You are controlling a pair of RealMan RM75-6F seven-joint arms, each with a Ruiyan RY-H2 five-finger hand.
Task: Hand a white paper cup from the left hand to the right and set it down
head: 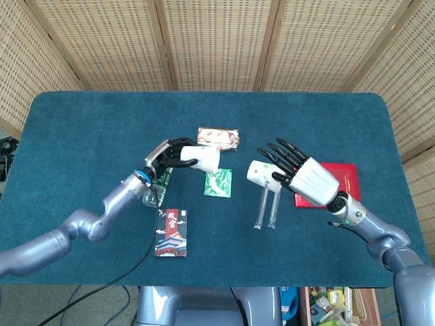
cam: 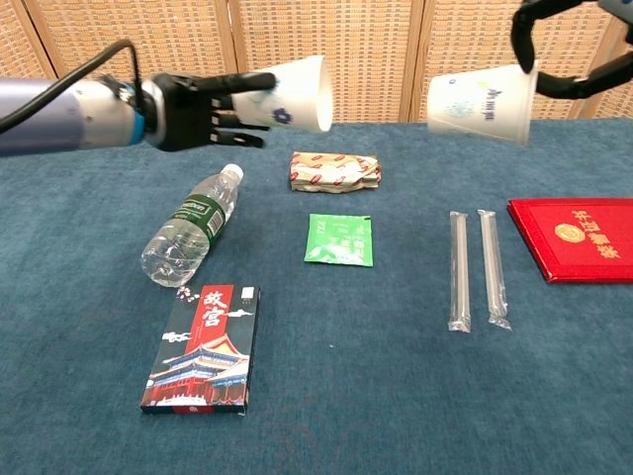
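Note:
Two white paper cups are in the air, each lying on its side. My left hand point(head: 170, 155) point(cam: 188, 109) grips one with a flower print point(head: 205, 157) point(cam: 287, 94) by its base, mouth pointing right. My right hand point(head: 306, 178) holds the other cup point(head: 262, 173) point(cam: 483, 104), which has blue print, with its fingers around the rim end. In the chest view only the dark fingers point(cam: 527, 40) of that hand show at the top edge. A wide gap separates the two cups, above the table's middle.
On the blue table point(head: 81, 129) lie a water bottle on its side point(cam: 193, 226), a patterned box point(cam: 203, 348), a green sachet point(cam: 339, 239), a wrapped snack point(cam: 334, 170), two wrapped straws point(cam: 475, 267) and a red booklet point(cam: 579, 237).

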